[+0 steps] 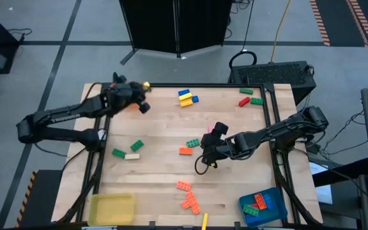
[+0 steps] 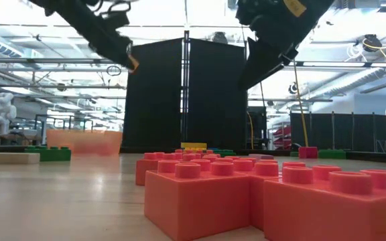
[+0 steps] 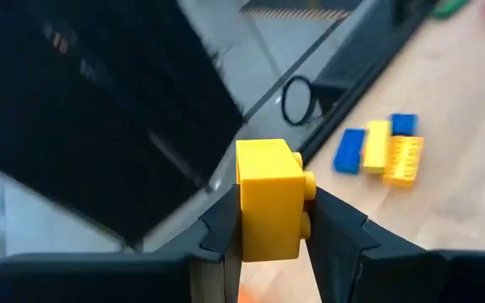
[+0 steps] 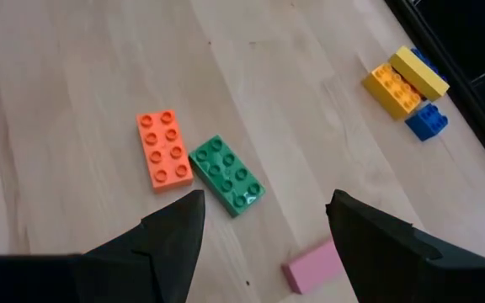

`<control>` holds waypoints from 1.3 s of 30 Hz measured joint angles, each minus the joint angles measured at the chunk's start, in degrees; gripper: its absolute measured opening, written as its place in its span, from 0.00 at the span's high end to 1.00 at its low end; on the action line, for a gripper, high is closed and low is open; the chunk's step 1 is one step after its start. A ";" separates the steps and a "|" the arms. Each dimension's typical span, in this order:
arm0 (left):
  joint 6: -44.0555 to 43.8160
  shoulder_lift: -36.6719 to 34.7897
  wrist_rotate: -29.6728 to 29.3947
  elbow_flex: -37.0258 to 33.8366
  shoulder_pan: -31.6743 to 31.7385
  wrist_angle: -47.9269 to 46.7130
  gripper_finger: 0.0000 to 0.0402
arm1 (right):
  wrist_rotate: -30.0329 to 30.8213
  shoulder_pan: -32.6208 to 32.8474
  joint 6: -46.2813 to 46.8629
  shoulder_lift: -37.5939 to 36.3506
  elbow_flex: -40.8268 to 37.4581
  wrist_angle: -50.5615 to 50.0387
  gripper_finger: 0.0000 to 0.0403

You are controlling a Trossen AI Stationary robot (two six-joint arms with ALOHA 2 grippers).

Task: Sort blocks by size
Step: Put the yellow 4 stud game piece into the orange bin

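Note:
My left gripper (image 1: 143, 87) is over the table's far left part, shut on a small yellow brick (image 3: 269, 198), which also shows in the high view (image 1: 146, 84). My right gripper (image 4: 263, 227) is open and empty above the table's middle (image 1: 211, 142). Below it an orange brick (image 4: 163, 150), a green brick (image 4: 226, 174) and a pink brick (image 4: 314, 265) lie flat on the wood. A yellow and blue cluster of bricks (image 1: 186, 97) lies at the far middle. Other bricks are scattered about the table. My left gripper pinches the yellow brick between its two fingers, one finger (image 3: 337, 229) on the studded face and the other on the opposite face (image 3: 255, 240). The brick's far half sticks out past the fingertips. It is lifted clear of the table.
Red and green bricks (image 1: 248, 99) lie far right; green and cream ones (image 1: 128, 151) centre left; orange ones (image 1: 188, 195) near the front. A yellow tray (image 1: 112, 207) stands front left. A blue tray (image 1: 275, 214) with bricks stands front right. An orange tray (image 2: 84, 142) stands far left.

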 joint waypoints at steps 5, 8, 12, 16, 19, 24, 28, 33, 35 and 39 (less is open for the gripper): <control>-4.69 1.80 8.58 0.01 9.77 -3.31 0.74 | -0.02 0.35 0.53 0.00 0.00 -1.11 0.39; -6.66 3.27 14.14 0.01 14.86 -3.90 0.74 | -0.03 0.33 1.37 0.00 -0.02 -2.17 0.39; -8.32 5.62 19.51 0.02 20.46 -3.88 0.74 | -0.02 0.33 2.07 0.00 -0.02 -2.68 0.39; -9.49 8.17 22.20 0.00 24.91 -4.36 0.74 | -0.02 0.27 2.96 0.00 -0.02 -2.95 0.39; -9.85 10.22 24.30 0.00 27.85 -5.70 0.74 | -0.01 -0.16 3.18 0.00 -0.01 -2.98 0.39; -9.98 13.83 25.07 0.00 31.63 -7.65 0.74 | 0.21 -1.64 4.35 0.00 -0.02 -3.02 0.39; -9.98 16.56 27.57 0.00 33.61 -8.63 0.74 | 0.22 -2.45 4.35 0.00 -0.02 -3.41 0.39; -9.89 19.31 29.40 0.00 34.53 -9.70 0.74 | 0.12 -2.96 4.59 0.00 -0.02 -4.64 0.39; -9.86 20.10 29.48 0.00 34.63 -9.89 0.74 | -0.02 -3.16 4.59 0.00 -0.02 -5.43 0.39; -9.81 21.07 29.48 0.00 34.65 -10.83 0.74 | -0.23 -3.59 5.42 0.00 -0.02 -6.59 0.39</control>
